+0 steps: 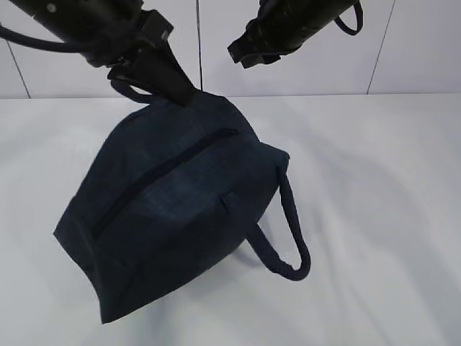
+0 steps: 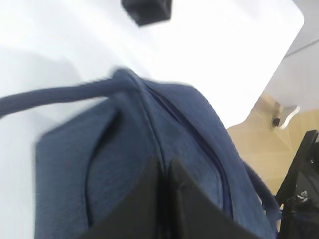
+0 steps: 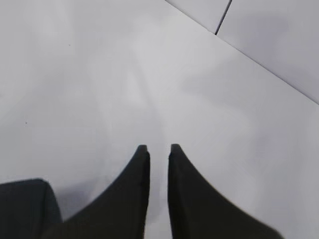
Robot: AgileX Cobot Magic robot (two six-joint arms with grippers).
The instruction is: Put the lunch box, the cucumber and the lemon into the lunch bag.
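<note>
Pinching far top edge of lunch bag [image 1: 173,209], left end effector [image 1: 184,94] clamped tight; bag tilted on counter [image 1: 374,216], zipper closed. Right end effector [image 3: 158,147] slightly parted, holding nothing, hovering just right of the left one.

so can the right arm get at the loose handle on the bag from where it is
Probably yes. The right gripper hangs above the table with its jaws slightly apart and nothing between them. The loose handle lies in the open on the lunch bag's right side, away from the left gripper, which pinches the bag's top.
</note>
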